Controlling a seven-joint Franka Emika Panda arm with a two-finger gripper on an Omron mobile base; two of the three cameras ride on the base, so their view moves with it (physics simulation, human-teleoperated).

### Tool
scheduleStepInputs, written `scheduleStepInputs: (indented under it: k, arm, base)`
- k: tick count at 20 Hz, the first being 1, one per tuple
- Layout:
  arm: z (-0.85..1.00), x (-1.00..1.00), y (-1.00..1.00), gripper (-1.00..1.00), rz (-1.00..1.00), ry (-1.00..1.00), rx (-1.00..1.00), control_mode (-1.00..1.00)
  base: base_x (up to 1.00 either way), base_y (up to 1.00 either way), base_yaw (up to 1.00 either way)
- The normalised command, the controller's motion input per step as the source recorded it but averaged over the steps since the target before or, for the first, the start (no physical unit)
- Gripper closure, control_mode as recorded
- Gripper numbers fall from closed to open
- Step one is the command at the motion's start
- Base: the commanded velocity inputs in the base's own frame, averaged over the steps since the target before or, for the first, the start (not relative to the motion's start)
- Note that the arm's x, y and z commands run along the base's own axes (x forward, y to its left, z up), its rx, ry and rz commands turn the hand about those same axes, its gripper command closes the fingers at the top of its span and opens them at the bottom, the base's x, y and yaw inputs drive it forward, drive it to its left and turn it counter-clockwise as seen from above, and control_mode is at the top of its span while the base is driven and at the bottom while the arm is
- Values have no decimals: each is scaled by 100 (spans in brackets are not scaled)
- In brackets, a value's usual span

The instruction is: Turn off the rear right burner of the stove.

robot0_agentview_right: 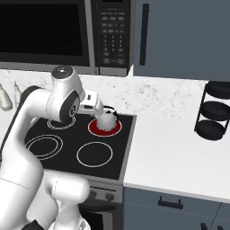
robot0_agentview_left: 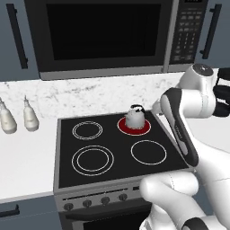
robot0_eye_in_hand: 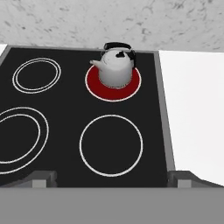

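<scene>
Nearest, along the bottom of the hand view, the gripper [robot0_eye_in_hand: 111,180] has its jaws spread wide and holds nothing. In the lower left of the left base view, the knobs [robot0_agentview_left: 95,202] sit crowded on the stove [robot0_agentview_left: 63,148], so turning the wrong one is the main risk. Farther back, right of centre, the rear right burner [robot0_agentview_left: 122,126] glows red under a kettle [robot0_agentview_left: 134,116]; a high sweep might knock it.

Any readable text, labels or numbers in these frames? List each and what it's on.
No text can be read.
Black microwave keypad: rows of pale button marks, too small and blurred to read.
Small dark knobs on the grey steel stove panel: no legible markings.
White kettle: no label visible.
</scene>
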Motion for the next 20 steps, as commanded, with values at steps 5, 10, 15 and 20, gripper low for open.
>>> scheduleStepInputs:
  k: [5,10,15,20]
  arm:
    - [-6,-23,47,-100,12,1,-3,-100]
    - [-47,-38,100,-100,30,5,-19,-100]
    - [-72,-45,100,-100,38,5,-30,-100]
    - [-89,-56,100,-100,38,0,-46,-100]
  base:
    - [0,0,0]
    - [0,0,0]
    - [0,0,0]
    - [0,0,0]
